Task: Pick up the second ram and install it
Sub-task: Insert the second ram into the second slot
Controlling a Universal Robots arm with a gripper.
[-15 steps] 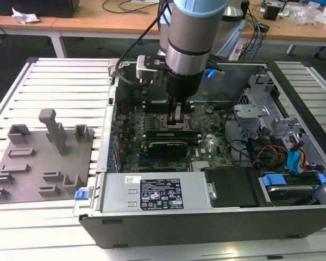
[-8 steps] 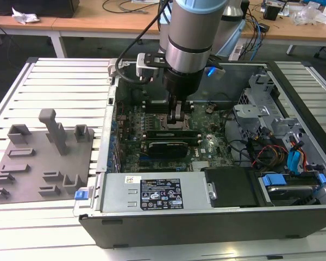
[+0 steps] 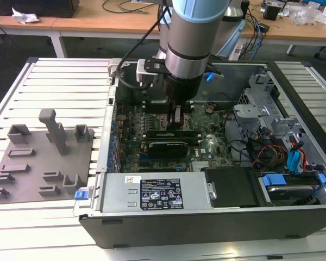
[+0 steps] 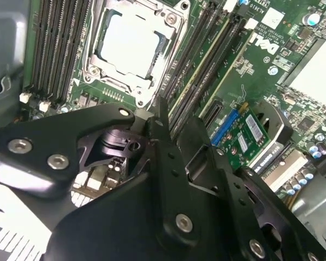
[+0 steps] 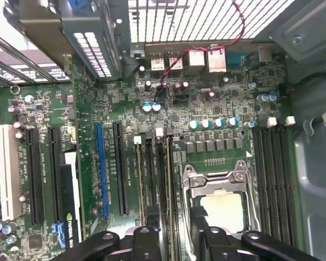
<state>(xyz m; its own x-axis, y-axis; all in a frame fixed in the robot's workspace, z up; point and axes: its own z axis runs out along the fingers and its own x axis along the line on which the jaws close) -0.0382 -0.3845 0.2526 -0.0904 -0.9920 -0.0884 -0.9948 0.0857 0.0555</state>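
Note:
My gripper [image 3: 177, 120] reaches down into the open computer case, right over the motherboard [image 3: 206, 147]. It hangs above the bank of long black memory slots [image 3: 171, 132] beside the processor socket [image 4: 127, 46]. In both wrist views the gripper's black body [image 4: 171, 117] [image 5: 174, 220] sits low over those slots [image 5: 157, 174], with the socket [image 5: 220, 204] right next to it. The second ram is in view; I can pick out a green stick among the slots under the gripper.
A grey fixture plate [image 3: 41, 163] with upright holders lies on the slatted table at the exterior view's left. Inside the case are a dark expansion card [image 3: 164, 148], a power supply [image 3: 152, 193], drive cages and cables [image 3: 277, 152]. Another slot bank [image 5: 271, 179] flanks the socket.

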